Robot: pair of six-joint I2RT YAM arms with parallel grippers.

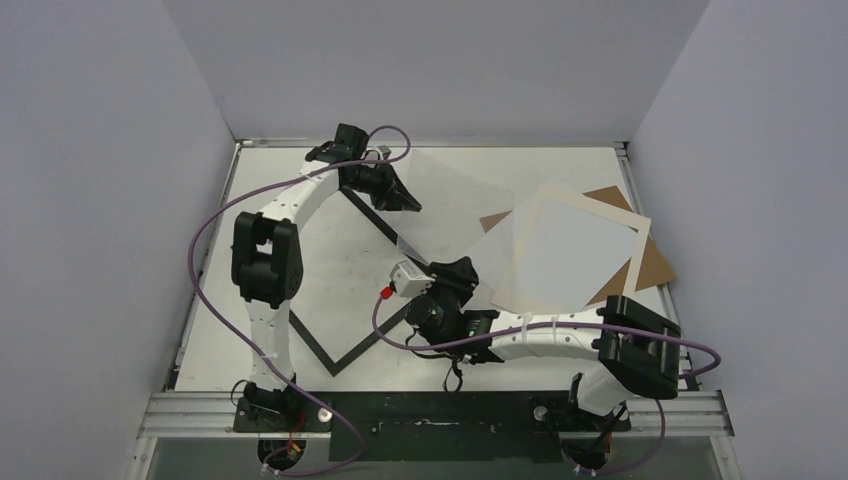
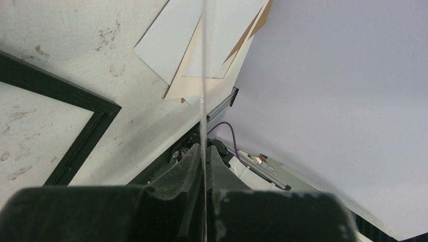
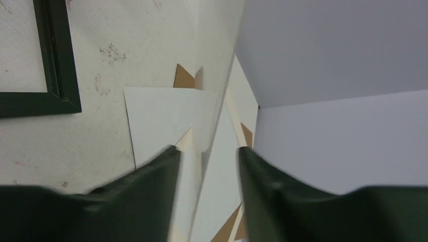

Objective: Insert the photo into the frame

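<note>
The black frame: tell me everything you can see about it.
The frame is a thin black rectangle, matte and rigid-looking, with a stepped inner lip visible in the wrist views. It lies flat on the white table, turned like a diamond and empty, so scuffed tabletop shows through its opening. The left arm and right arm cross over it, hiding three corners.

clear sheet point(image 1: 450, 200), cream mat point(image 1: 644, 224) over brown cardboard backing point(image 1: 657, 265) on white table point(image 1: 580, 165)
</note>
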